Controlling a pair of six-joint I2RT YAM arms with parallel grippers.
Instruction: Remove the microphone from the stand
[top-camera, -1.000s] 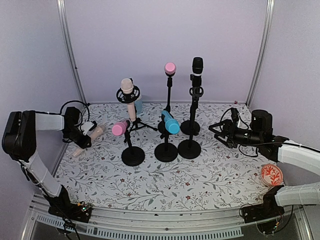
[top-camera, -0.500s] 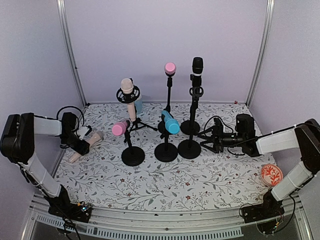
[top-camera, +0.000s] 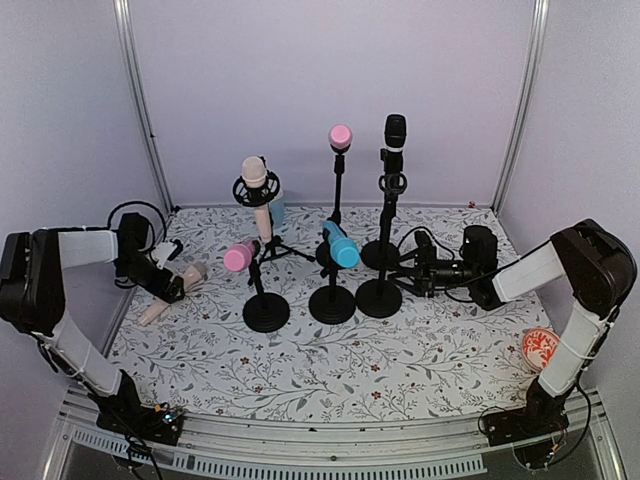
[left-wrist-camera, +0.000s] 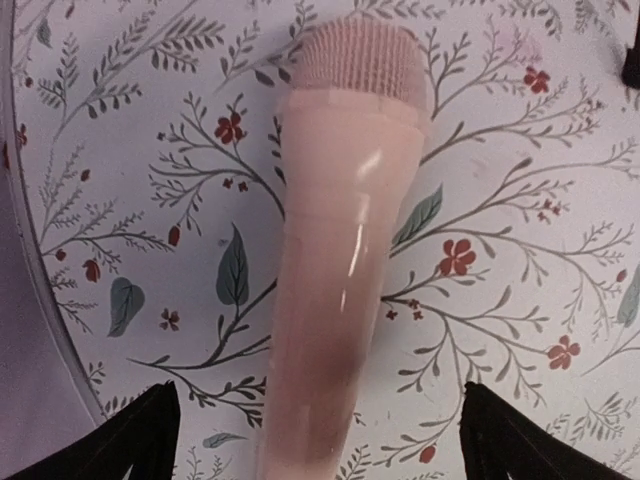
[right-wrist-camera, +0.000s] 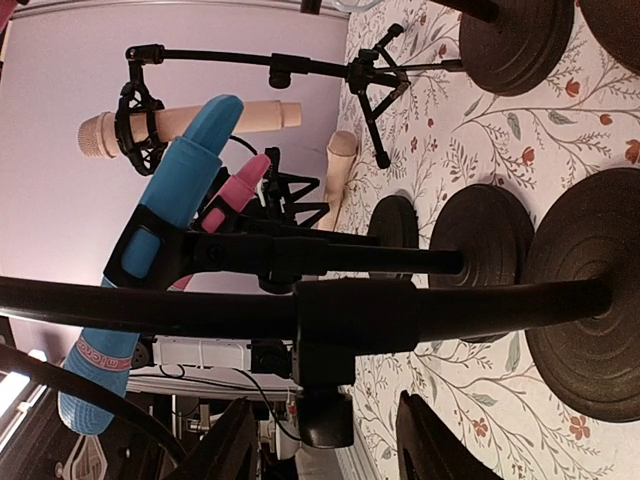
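Note:
A peach microphone (left-wrist-camera: 340, 250) lies flat on the floral mat at the far left (top-camera: 172, 288). My left gripper (left-wrist-camera: 320, 430) hovers over its handle, open, with both fingers well clear of it (top-camera: 165, 275). My right gripper (top-camera: 408, 268) reaches in low from the right to the pole of the black stand (top-camera: 383, 270). A black microphone (top-camera: 396, 130) is at the top of this stand. In the right wrist view the open gripper (right-wrist-camera: 330, 435) straddles the pole's clamp knob (right-wrist-camera: 340, 400), with gaps on both sides. The pole (right-wrist-camera: 450, 305) runs across just beyond the fingers.
Other stands crowd the middle: a blue microphone (top-camera: 341, 247), a low pink microphone (top-camera: 239, 257), a tall pink microphone (top-camera: 340, 136) and a cream microphone (top-camera: 255, 180) in a shock mount on a tripod. Round black bases (top-camera: 379, 297) sit close together. A red disc (top-camera: 540, 348) lies at right.
My left gripper has opened and let go of the peach microphone, which now rests on the mat. My right arm has reached left to the black stand, its jaws narrowing.

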